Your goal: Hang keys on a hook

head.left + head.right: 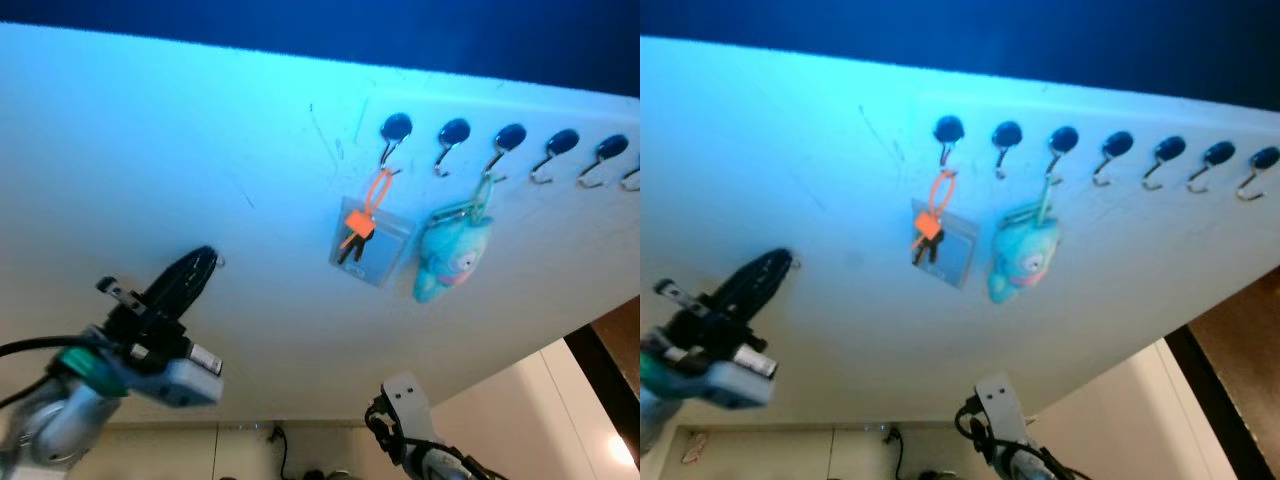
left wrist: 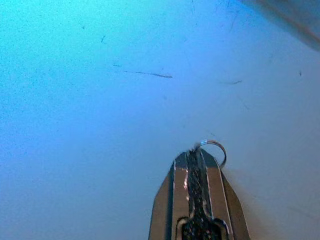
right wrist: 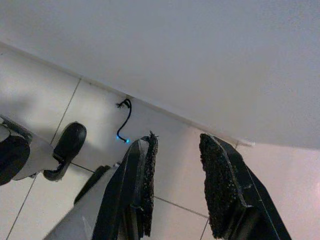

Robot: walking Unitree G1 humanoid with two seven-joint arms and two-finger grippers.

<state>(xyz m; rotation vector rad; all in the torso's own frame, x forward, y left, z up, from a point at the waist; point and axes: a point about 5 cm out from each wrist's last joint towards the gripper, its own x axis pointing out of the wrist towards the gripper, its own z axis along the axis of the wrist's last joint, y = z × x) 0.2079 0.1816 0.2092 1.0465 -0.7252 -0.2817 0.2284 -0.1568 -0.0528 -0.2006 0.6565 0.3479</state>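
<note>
Looking up, you see a big white wall (image 1: pixel 150 130) with a row of hooks (image 1: pixel 510 137) along it. The first hook (image 1: pixel 396 128) has an orange strap with a clear card holder (image 1: pixel 370 240), and the third has a blue plush toy (image 1: pixel 450 255). The left gripper (image 1: pixel 195 270) is up by the wall, well to the left of the hooks. Its jaws are pressed tight together on a small silver key ring (image 2: pixel 214 151) that pokes out at the tip. The right gripper (image 3: pixel 177 180) hangs low over the floor with its jaws apart and nothing in them. I think the keys are being carried to a hook. Next the ring must move over to a free hook (image 1: pixel 453 132) and slip on.
</note>
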